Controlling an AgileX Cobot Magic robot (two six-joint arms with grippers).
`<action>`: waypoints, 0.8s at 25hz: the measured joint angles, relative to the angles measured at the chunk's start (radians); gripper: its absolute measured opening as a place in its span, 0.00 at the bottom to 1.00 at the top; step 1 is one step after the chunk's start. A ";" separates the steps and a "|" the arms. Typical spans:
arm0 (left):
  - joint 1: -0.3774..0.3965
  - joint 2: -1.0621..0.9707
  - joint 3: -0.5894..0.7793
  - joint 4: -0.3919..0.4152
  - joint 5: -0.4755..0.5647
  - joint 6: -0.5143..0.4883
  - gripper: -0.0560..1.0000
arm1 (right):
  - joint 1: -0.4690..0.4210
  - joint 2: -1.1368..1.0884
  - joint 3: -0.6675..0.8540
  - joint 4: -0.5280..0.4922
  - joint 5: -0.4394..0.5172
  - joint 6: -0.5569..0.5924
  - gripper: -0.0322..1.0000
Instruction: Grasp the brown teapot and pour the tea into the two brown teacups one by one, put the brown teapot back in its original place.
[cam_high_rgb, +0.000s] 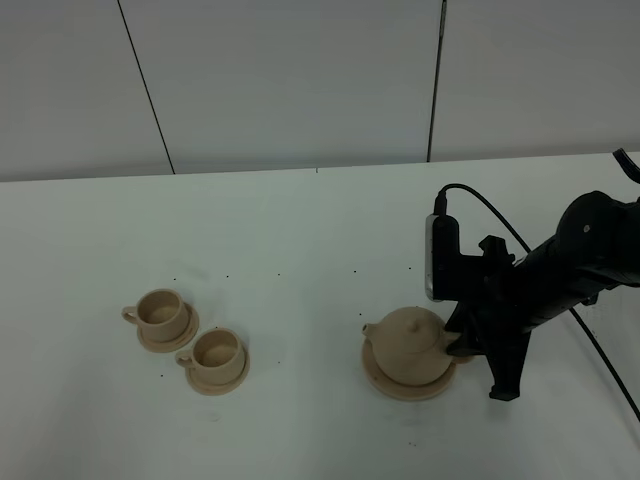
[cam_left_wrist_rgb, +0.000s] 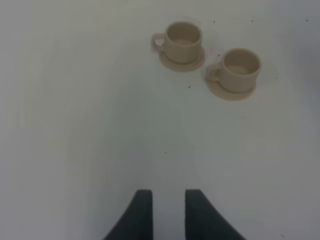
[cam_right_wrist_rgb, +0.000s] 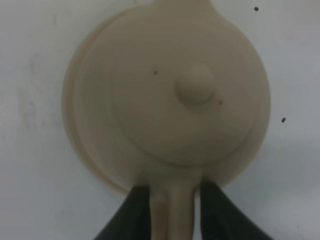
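**Jaws: left gripper (cam_left_wrist_rgb: 168, 197) parted, right gripper (cam_right_wrist_rgb: 173, 192) pinching the brown teapot (cam_high_rgb: 413, 335) by its handle**

We see the rear teacup (cam_high_rgb: 160, 312) and front teacup (cam_high_rgb: 217, 352) on their saucers at left, well apart from the brown teapot, which sits on its wide saucer (cam_high_rgb: 400, 390) at right.

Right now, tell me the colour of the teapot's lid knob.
The knob is matte tan-beige, like the teapot; clearest in the right wrist view.
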 joint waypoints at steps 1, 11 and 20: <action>0.000 0.000 0.000 0.000 0.000 0.000 0.27 | 0.000 0.000 0.000 0.000 0.000 0.000 0.26; 0.000 0.000 0.000 0.000 0.000 0.000 0.27 | 0.000 0.000 0.000 0.000 -0.001 -0.003 0.26; 0.000 0.000 0.000 0.000 0.000 0.000 0.27 | 0.000 0.000 0.000 0.001 -0.001 -0.004 0.26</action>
